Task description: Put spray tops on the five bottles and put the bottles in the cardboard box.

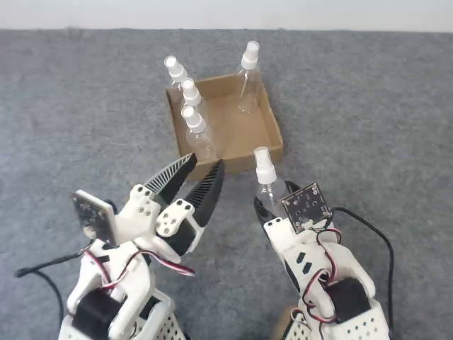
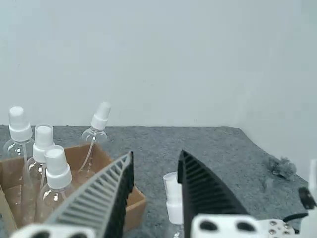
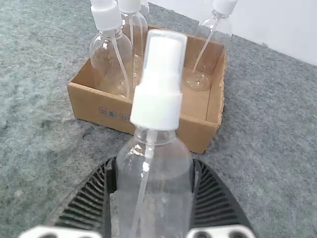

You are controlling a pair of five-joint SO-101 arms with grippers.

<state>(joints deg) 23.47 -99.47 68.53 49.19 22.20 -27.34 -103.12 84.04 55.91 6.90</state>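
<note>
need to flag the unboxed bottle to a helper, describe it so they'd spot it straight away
Find the cardboard box in the middle of the grey table. Just outside its near right corner, a clear bottle with a white spray top is held upright in the right gripper. The other four bottles are inside the box; this one alone is outside and gripped.

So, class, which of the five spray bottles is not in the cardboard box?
The bottle clamped in the right gripper, just in front of the cardboard box; the other four bottles stand inside the box.
</note>
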